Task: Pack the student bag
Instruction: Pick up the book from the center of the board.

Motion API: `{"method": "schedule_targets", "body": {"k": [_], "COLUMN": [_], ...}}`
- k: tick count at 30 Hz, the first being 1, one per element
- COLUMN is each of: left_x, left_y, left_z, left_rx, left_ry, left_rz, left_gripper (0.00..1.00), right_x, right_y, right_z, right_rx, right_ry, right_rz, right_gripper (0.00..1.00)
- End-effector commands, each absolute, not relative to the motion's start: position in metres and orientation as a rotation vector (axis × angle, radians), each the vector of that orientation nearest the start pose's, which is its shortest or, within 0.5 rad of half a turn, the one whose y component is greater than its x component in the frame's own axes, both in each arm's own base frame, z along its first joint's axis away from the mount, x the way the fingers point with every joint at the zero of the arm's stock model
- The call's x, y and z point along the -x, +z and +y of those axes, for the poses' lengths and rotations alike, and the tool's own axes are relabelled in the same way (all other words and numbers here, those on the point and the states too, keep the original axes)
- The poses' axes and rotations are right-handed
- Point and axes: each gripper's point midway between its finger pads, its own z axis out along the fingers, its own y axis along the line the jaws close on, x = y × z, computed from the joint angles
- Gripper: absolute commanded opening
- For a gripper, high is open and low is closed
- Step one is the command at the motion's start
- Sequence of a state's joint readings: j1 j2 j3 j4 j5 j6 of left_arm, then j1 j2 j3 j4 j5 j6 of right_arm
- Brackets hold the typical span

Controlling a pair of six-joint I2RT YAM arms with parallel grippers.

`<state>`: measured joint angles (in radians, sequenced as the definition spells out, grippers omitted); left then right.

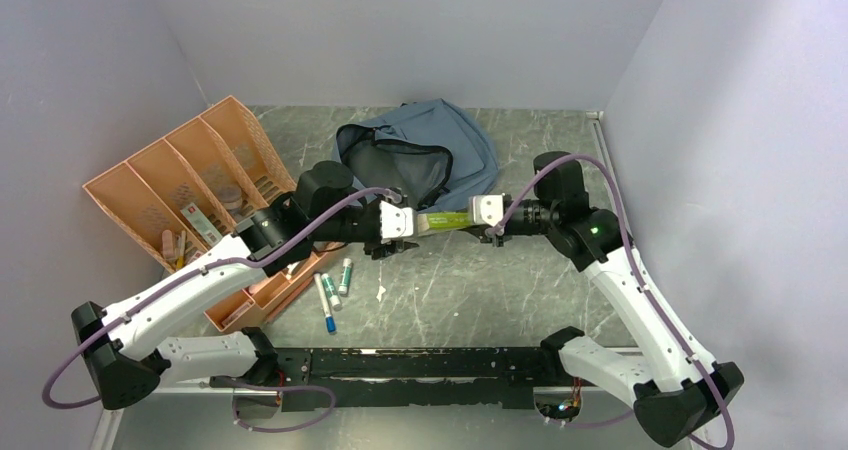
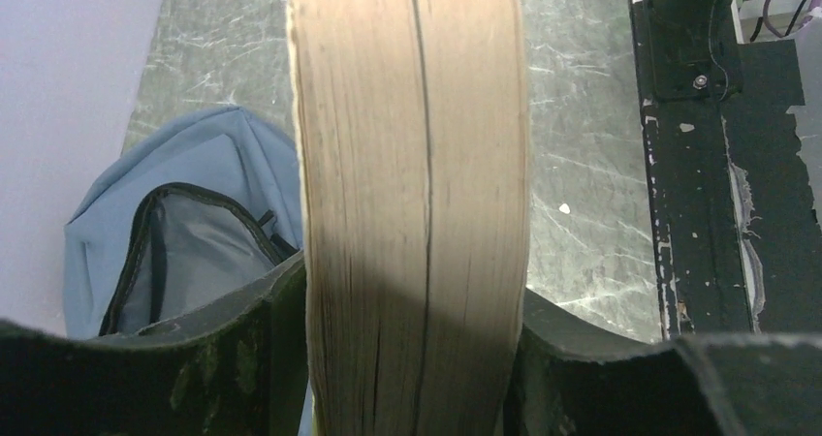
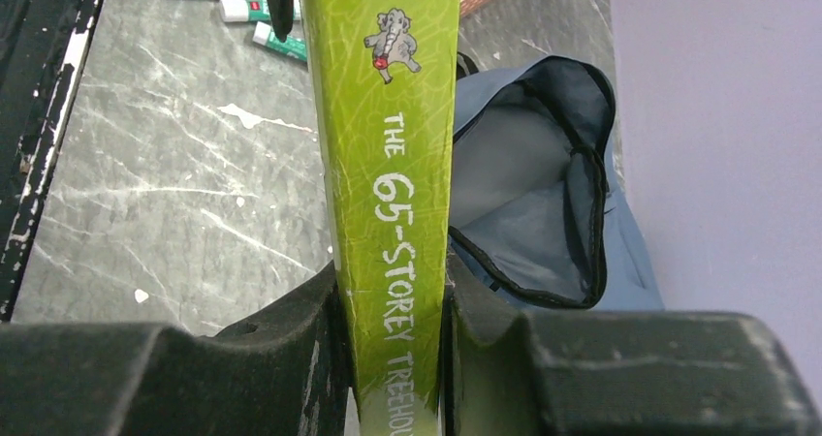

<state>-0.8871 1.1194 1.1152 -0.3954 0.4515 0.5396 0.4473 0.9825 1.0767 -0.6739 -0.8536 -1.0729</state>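
The grey-blue student bag (image 1: 430,150) lies at the back middle of the table with its main pocket unzipped and gaping; it also shows in the left wrist view (image 2: 184,233) and the right wrist view (image 3: 543,213). A green-spined book (image 1: 447,221) hangs in the air in front of the bag, held at one end. My left gripper (image 1: 408,223) is part open around its page edge (image 2: 412,194). My right gripper (image 1: 478,220) is shut on its spine (image 3: 393,165), which reads "The 65-Storey Treehouse".
An orange compartment tray (image 1: 190,200) holding small items lies at the left. Three markers (image 1: 332,290) lie on the table near the left arm, also in the right wrist view (image 3: 242,0). A small white scrap (image 1: 381,292) lies beside them. Walls close in on both sides.
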Motion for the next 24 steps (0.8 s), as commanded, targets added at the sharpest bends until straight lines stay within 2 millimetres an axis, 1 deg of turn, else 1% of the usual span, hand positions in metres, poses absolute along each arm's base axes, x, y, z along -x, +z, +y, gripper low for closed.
{"method": "schedule_targets", "body": {"k": [1, 11, 15, 24], "left_x": [-0.180, -0.181, -0.182, -0.181], "left_y": [0.291, 0.292, 0.292, 0.291], "left_z": [-0.317, -0.317, -0.318, -0.317], "left_rx": [-1.536, -1.531, -1.532, -1.529], "left_ry": [-0.681, -0.673, -0.673, -0.674], "left_rz": [1.262, 1.264, 1.264, 1.273], "left_gripper": [0.57, 0.61, 0.66, 0.65], "right_x": [-0.210, -0.214, -0.214, -0.216], "right_y": [0.310, 0.301, 0.298, 0.293], "right_z": [0.227, 0.229, 0.230, 0.232], "right_rx": [1.632, 1.665, 1.670, 1.680], "right_ry": [0.488, 0.480, 0.477, 0.466], "right_rz": [1.004, 1.086, 1.094, 1.118], "right_gripper": [0.00, 0.00, 0.00, 0.00]}}
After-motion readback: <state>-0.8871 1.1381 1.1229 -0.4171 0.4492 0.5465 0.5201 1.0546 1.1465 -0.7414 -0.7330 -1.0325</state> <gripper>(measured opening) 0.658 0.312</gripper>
